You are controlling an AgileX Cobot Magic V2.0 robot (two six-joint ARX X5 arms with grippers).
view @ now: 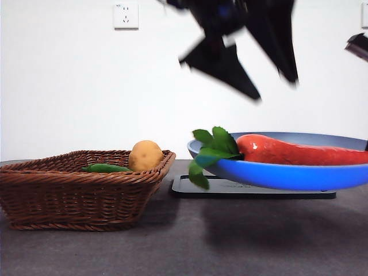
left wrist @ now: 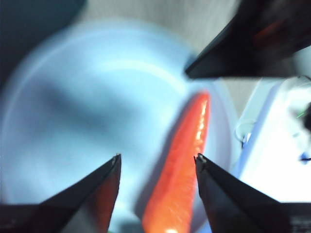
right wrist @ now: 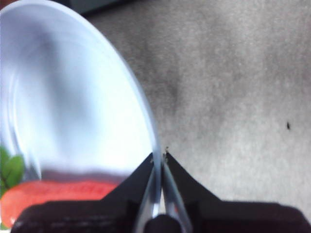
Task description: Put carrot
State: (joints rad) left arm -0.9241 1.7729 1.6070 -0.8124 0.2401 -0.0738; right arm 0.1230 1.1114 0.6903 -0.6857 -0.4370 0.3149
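**Carrot in plate, plate held off the table**

The right gripper [right wrist: 159,158] pinches the rim of the blue plate [view: 276,175], holding it clear of the table [view: 184,241]. The carrot [view: 299,151] lies inside the plate, below the left gripper [left wrist: 158,162], whose jaws are spread above it. Left of that gripper, a wicker basket [view: 75,195] holds a potato [view: 145,156] and a green vegetable [view: 106,168].

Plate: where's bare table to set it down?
Bare tabletop in front of the basket and tray. Right gripper holds the plate with the carrot above the table in front of the tray; left gripper crowds overhead.
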